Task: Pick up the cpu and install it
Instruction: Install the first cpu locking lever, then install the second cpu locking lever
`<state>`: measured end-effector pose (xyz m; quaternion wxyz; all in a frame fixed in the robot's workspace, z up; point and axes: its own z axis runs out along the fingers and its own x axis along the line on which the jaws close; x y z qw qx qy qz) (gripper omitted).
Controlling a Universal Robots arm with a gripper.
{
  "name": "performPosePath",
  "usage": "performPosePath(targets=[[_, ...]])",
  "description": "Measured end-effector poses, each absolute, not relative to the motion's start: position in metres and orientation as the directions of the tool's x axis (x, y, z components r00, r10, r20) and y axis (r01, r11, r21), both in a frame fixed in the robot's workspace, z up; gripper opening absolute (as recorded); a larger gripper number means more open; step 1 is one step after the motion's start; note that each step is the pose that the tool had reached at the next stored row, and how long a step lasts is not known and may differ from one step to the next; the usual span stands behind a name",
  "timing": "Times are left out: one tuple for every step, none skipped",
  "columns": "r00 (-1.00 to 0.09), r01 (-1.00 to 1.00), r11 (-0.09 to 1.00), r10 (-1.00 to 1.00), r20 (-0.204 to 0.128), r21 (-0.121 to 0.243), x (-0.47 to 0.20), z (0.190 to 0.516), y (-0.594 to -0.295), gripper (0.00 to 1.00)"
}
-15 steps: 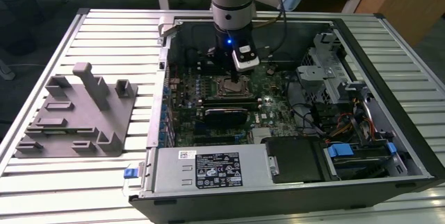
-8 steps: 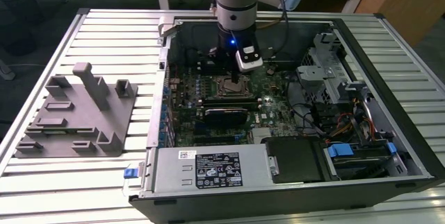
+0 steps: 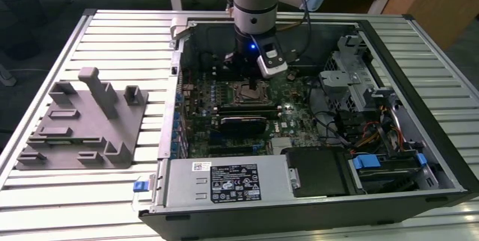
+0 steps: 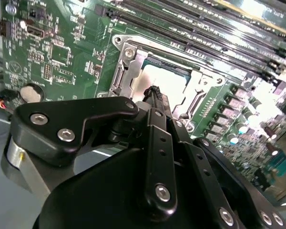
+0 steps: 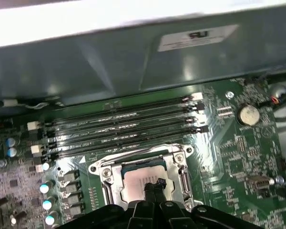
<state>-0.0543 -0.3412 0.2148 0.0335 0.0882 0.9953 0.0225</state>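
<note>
Pressed close together, the fingertips of the gripper (image 5: 154, 185) touch the top of the cpu (image 5: 139, 180), low in the middle of the first wrist view. They clamp nothing. That shiny chip lies flat inside the socket frame (image 5: 104, 177) on the green motherboard (image 5: 238, 148), beside the dark memory slots (image 5: 119, 126). Seen in the exterior view, the gripper (image 3: 256, 88) hangs upper centre over the open computer case (image 3: 419, 112); a grey fixture (image 3: 82, 123) sits at that frame's left.

Cpu (image 5: 142, 177) sits in socket frame (image 5: 107, 172); end effector (image 5: 155, 186) directly above it.
</note>
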Motion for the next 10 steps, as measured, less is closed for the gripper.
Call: performPosePath(targets=[[-0.984, 0.166, 0.985, 0.169, -0.063, 0.049, -0.0543, 0.2147, -0.3412, 0.11], [-0.984, 0.163, 0.985, 0.166, -0.063, 0.048, -0.0543, 0.2148, -0.3413, 0.11], [-0.984, 0.163, 0.986, 0.165, -0.063, 0.048, -0.0543, 0.2147, -0.3413, 0.11], [-0.984, 0.162, 0.986, 0.165, -0.063, 0.048, -0.0543, 0.2147, -0.3413, 0.11], [-0.984, 0.162, 0.986, 0.165, -0.063, 0.048, -0.0543, 0.2147, -0.3413, 0.11], [-0.984, 0.162, 0.986, 0.165, -0.063, 0.048, -0.0543, 0.2147, -0.3413, 0.11], [-0.984, 0.162, 0.986, 0.165, -0.063, 0.048, -0.0543, 0.2147, -0.3413, 0.11], [-0.984, 0.162, 0.986, 0.165, -0.063, 0.048, -0.0543, 0.2147, -0.3413, 0.11], [-0.984, 0.162, 0.986, 0.165, -0.063, 0.048, -0.0543, 0.2147, -0.3413, 0.11], [-0.984, 0.162, 0.986, 0.165, -0.063, 0.048, -0.0543, 0.2147, -0.3413, 0.11]])
